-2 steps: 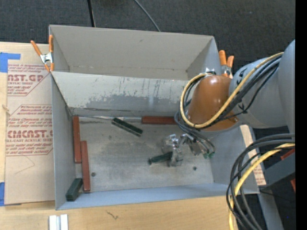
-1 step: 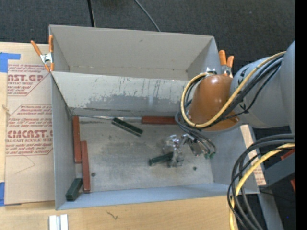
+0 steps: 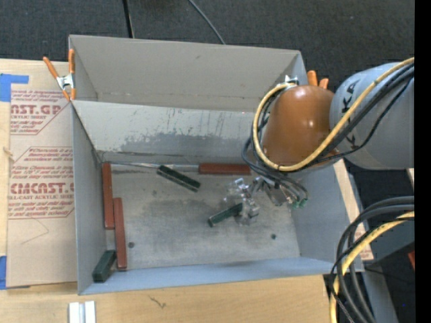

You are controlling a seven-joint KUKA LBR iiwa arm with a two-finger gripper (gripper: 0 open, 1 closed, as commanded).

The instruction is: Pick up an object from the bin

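**Camera view from above.** The arm [image 3: 377, 113] enters from the right. Its wrist sits under an orange cover [image 3: 300, 123] ringed by yellow and black cables [image 3: 258, 130]. The gripper [image 3: 246, 204] hangs low inside the bin [image 3: 182, 73], right of the floor's centre and close to the floor. Whether the jaws are spread, pressed together or pinching anything cannot be told, because the metal parts at the tip merge into one bright cluster.

**Nearest thing.** A green stick [image 3: 224, 214] lies flat on the floor, slanting up to the right. Its right end meets the gripper's tip, and the rest runs out to the left and forward. Whether that end is between the jaws or only beside them cannot be told.

**Other contents, all well apart from the gripper.**
- A dark stick [image 3: 178, 177] lies tilted near the back wall, left of the gripper.
- A red bar [image 3: 224, 169] lies along the foot of the back wall, with its right end under the cables.
- Two red bars lie lengthwise against the left wall. The rear bar [image 3: 107, 197] is overlapped side by side by the front bar [image 3: 120, 234].
- A green block [image 3: 103, 266] rests in the front left corner, touching the front bar's near end.
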